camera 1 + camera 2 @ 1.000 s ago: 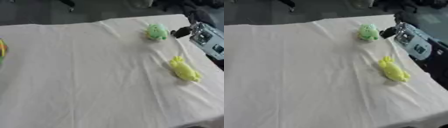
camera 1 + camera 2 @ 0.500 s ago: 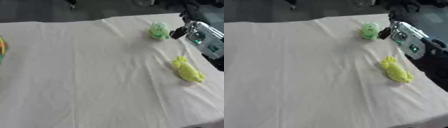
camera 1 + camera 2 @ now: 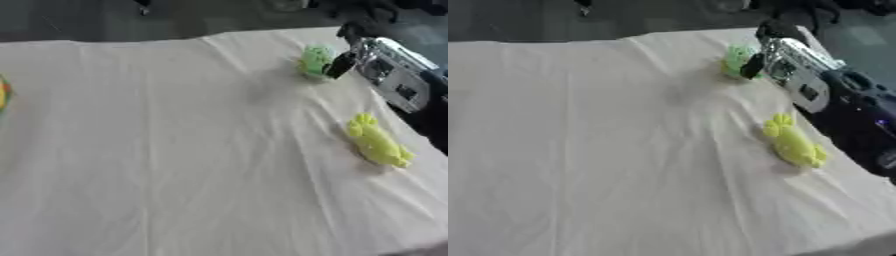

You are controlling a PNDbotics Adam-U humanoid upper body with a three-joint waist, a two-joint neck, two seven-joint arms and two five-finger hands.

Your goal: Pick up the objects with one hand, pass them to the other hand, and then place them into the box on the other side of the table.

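Observation:
A small green plush toy (image 3: 314, 61) lies near the far right of the cream-covered table (image 3: 175, 150). My right hand (image 3: 381, 70), silver and black, comes in from the right edge. It is open, and one dark finger (image 3: 339, 64) reaches the toy's right side. A yellow plush toy (image 3: 377, 142) lies nearer to me by the right edge, apart from the hand. My left hand shows in neither view.
A colourful rim (image 3: 3, 94) shows at the table's left edge, mostly cut off. My dark right forearm (image 3: 859, 120) runs along the table's right edge beside the yellow toy. Dark floor and chair legs lie beyond the far edge.
My right hand has moved a little left, up against the green toy. Both toys lie where they were; the camera has shifted slightly.

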